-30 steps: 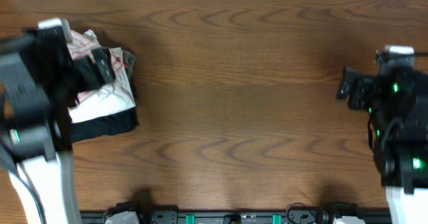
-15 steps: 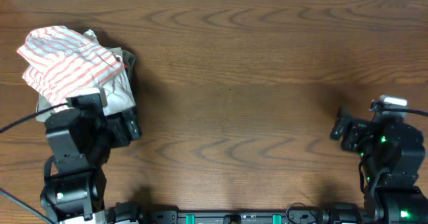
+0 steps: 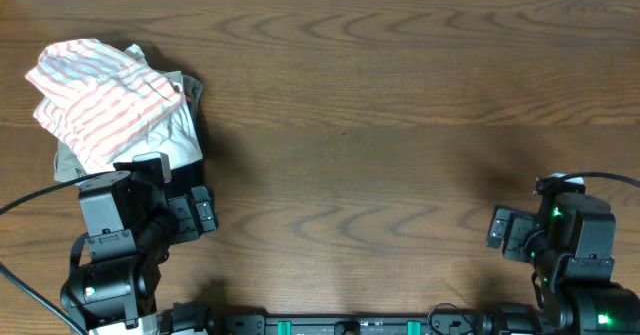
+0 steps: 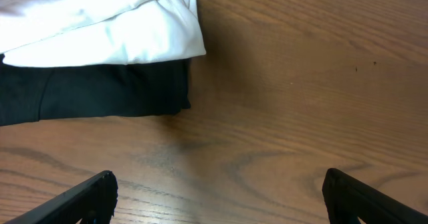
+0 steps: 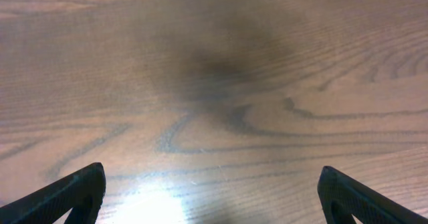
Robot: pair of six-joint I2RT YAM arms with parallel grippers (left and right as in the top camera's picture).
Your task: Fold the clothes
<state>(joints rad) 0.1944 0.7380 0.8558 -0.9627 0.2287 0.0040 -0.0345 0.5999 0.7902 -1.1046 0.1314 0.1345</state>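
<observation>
My left gripper (image 4: 217, 187) spread, empty, just nearward of the rumpled white, salmon-striped soft shirt (image 3: 95, 100) | my right gripper (image 5: 210, 184) spread, empty, well right of it | shirt tops a plain white garment (image 4: 120, 30) and black folded garment (image 4: 93, 90) | judged: withdraw clear of stack edge, layers drag easily | smooth brown wood-grain table (image 3: 380, 125), bare right of shirt
</observation>
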